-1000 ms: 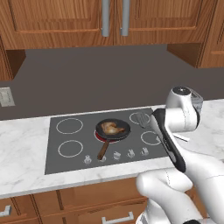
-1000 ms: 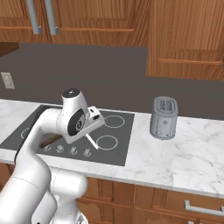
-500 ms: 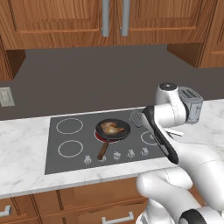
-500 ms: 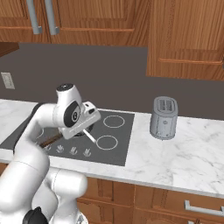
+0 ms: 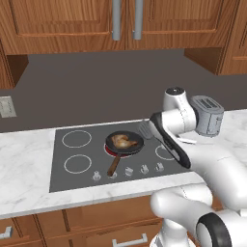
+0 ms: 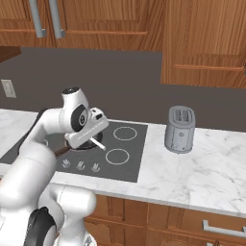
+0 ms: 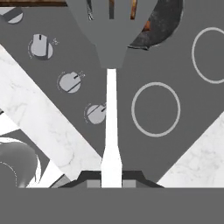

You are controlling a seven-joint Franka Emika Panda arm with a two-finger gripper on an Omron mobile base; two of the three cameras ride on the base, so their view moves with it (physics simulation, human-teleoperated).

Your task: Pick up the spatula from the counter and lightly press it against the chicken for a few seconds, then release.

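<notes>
The arm (image 5: 179, 118) folds forward, hand (image 7: 111, 180) angled down and clamped shut.

The white marble counter (image 5: 29, 169) is carrying a dark grey cooktop (image 5: 87, 144), a grey metal toaster (image 6: 180, 129) sitting right of it by the back edge.

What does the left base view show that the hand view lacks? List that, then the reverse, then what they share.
Left base view adds: the toaster, the wall outlet and the cabinet handles. Hand view adds: the tool shut on the spatula by its white handle. Both share: the spatula, the pan, the stove knobs and the burner rings.
</notes>
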